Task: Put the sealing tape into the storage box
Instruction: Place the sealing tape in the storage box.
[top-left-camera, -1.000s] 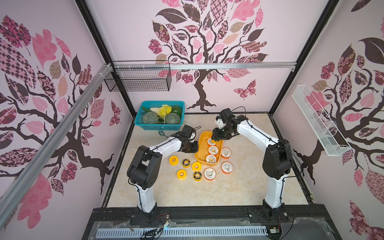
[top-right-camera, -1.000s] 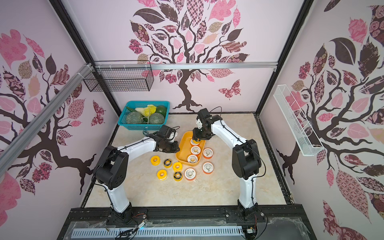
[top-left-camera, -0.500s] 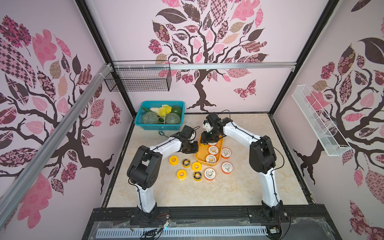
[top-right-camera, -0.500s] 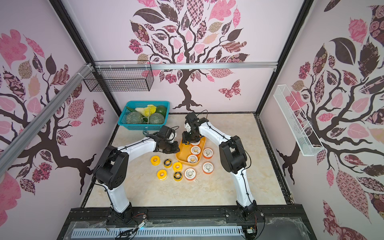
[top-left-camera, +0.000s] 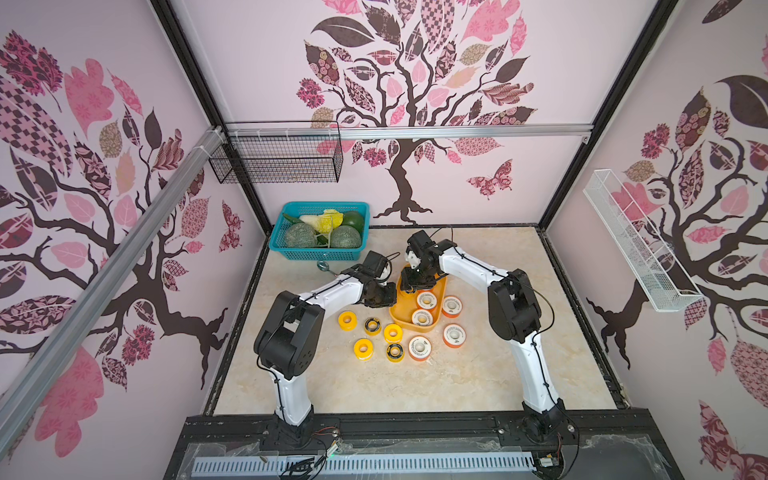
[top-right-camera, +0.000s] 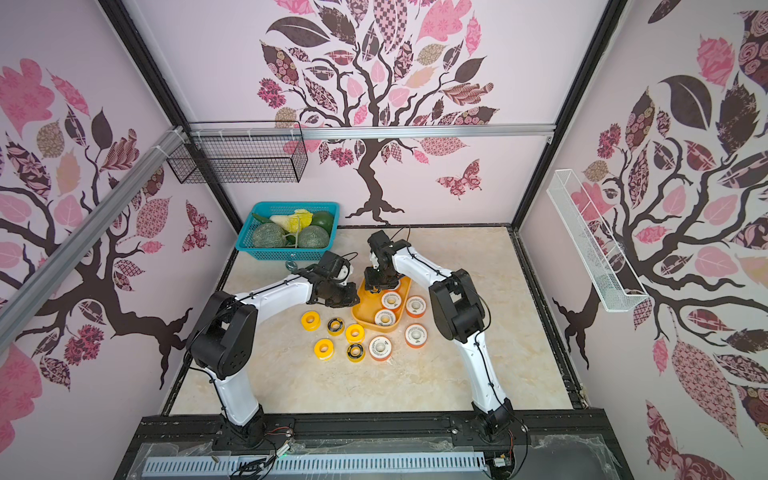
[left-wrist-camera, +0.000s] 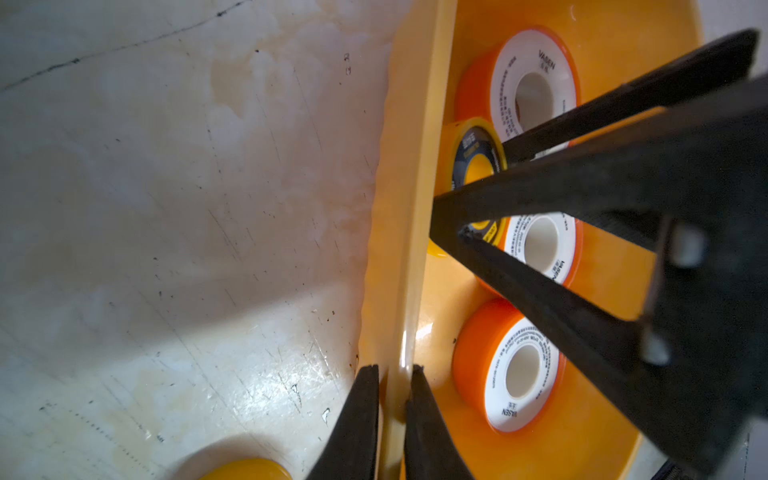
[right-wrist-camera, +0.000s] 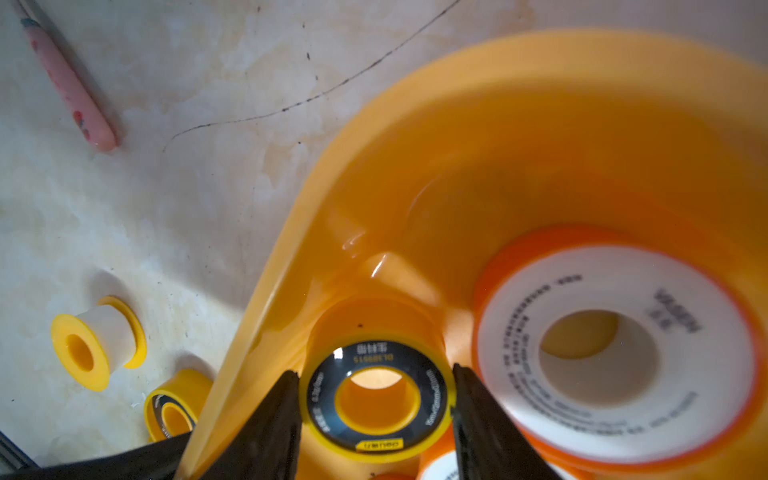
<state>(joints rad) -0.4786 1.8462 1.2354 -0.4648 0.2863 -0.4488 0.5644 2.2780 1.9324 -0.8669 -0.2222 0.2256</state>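
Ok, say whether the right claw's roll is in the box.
In: the roll, gripped by the right claw, is within the box walls.

Top views overhead; wrist cams close (both show storage box (left-wrist-camera: 409, 208)).

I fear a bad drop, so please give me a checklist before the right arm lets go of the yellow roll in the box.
1. Left gripper clamps box wall: ok.
2. Right gripper fingers hold yellow roll: ok.
3. Roll inside box walls: ok.
4. Roll resting on box floor: cannot tell.
5. Room to open beside orange roll: cannot tell.
6. All rolls stored: not ok, loose rolls lie outside.
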